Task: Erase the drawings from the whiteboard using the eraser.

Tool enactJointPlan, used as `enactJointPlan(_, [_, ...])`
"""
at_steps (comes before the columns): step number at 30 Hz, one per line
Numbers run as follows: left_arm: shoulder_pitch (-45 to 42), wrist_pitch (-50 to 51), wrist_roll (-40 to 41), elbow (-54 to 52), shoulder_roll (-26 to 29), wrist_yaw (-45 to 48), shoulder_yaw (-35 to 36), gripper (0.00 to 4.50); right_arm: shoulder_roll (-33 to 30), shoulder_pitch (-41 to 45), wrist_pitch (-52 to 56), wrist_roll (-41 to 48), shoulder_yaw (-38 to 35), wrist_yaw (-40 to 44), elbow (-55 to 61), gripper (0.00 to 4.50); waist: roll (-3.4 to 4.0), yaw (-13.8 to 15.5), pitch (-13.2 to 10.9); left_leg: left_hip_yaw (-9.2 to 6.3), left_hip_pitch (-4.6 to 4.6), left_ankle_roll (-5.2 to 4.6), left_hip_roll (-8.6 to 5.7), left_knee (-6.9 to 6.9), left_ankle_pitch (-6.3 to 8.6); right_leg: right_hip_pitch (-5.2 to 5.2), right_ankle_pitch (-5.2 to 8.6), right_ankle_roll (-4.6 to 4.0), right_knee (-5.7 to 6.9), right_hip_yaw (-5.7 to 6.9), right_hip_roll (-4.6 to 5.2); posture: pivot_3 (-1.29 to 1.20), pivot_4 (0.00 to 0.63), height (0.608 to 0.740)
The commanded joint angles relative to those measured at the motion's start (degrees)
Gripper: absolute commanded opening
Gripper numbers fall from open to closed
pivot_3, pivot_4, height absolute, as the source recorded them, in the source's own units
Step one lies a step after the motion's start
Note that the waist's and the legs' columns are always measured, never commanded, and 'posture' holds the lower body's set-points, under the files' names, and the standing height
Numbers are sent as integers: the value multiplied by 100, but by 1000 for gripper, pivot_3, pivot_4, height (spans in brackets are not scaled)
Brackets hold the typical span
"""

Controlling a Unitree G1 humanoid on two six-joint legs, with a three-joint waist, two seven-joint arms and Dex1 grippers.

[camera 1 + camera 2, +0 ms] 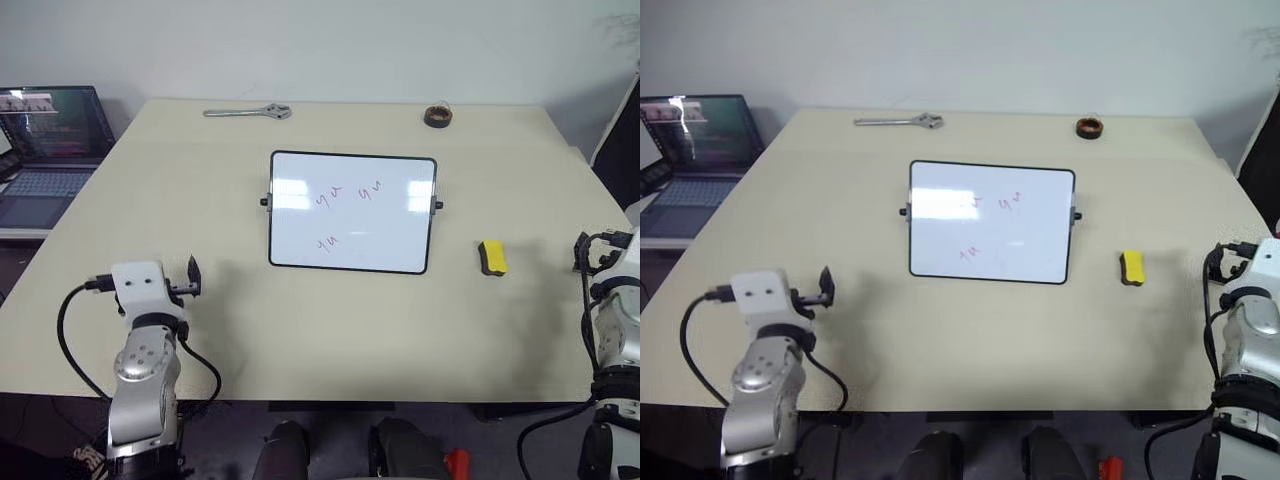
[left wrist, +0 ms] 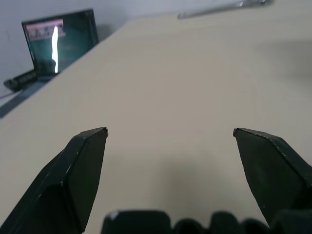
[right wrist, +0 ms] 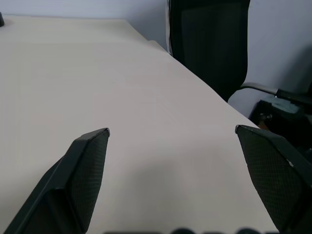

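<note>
At the far left, off the table's edge, a laptop [image 1: 52, 150] is sitting open, and the left gripper [image 2: 169, 132] is hovering over the near left part of the table [image 1: 330, 330], its black fingers spread wide and holding nothing. In the middle of the table the whiteboard [image 1: 352, 211] is standing upright, with the three purple-pink drawings [image 1: 330, 198] unerased on it; beyond it a wrench [image 1: 247, 112] and a dark tape roll [image 1: 437, 116] are resting near the far edge. Just right of the board the yellow eraser [image 1: 491, 257] is lying untouched. The right gripper [image 3: 172, 130] is waiting at the near right edge, fully open and empty, pointing past the table toward a black chair [image 3: 209, 44]. By my judgement the task is only starting: the right arm needs to swing left to the eraser and close on it.
</note>
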State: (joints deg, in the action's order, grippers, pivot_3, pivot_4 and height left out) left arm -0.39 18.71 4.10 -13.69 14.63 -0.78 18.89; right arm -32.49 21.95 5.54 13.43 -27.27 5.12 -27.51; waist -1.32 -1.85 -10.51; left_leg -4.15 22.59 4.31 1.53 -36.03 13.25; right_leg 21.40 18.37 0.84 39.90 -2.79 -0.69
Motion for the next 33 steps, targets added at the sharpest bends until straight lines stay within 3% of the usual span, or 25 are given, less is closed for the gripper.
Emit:
enactJointPlan(1, [-221,-112,62,-91,-35,-53,40,4500,-3,-8,53,111,-20,107,406,4424,0,4,0,0,-1,0,0,-1,0,-2,0,0,0,0,0,0,150,740])
enactJointPlan(5, [-423,-160,158,-135,-52,83,-30,4500,32,-243,246,143,-4,92,1071,4424,0,15,0,-1,-2,0,-1,-4,0,-5,-1,1,0,1,1,0,150,740])
enactJointPlan(10, [-619,-500,418,-325,426,1110,-398,4500,60,-597,1050,618,115,559,2480,4424,1,14,0,-3,8,1,2,-1,-1,3,0,2,-2,6,1,0,150,740])
enactJointPlan(14, [-1320,-7,1447,-522,877,2640,-891,4500,310,-716,2445,1991,-162,628,3733,4424,2,9,0,-6,4,2,1,-2,-1,0,0,1,1,9,-2,0,150,740])
enactJointPlan(18, [-2151,436,2071,-195,1337,3809,-1230,4500,543,-937,3428,2208,36,-8,4685,4424,3,16,-1,-9,8,1,-1,-4,-1,0,0,1,0,17,-4,0,150,740])
enactJointPlan(20, [-2652,627,2338,81,1512,4531,-1519,4500,649,-940,4003,2098,200,-510,4930,4424,3,8,0,-11,13,1,-3,-3,-1,2,0,2,-2,17,-4,0,150,740])
enactJointPlan(26, [-3582,596,2282,785,1801,6232,-2501,4500,939,-793,4541,1943,479,-971,5016,4424,5,-15,-2,-4,14,0,-23,-1,0,9,0,2,-4,25,-9,0,150,740])
enactJointPlan(33, [-3656,432,2151,1017,1870,6663,-2617,4500,1262,-428,4529,1575,986,-1024,4755,4424,13,-116,-7,4,27,-1,-10,3,0,37,0,-1,5,16,-23,0,150,740])
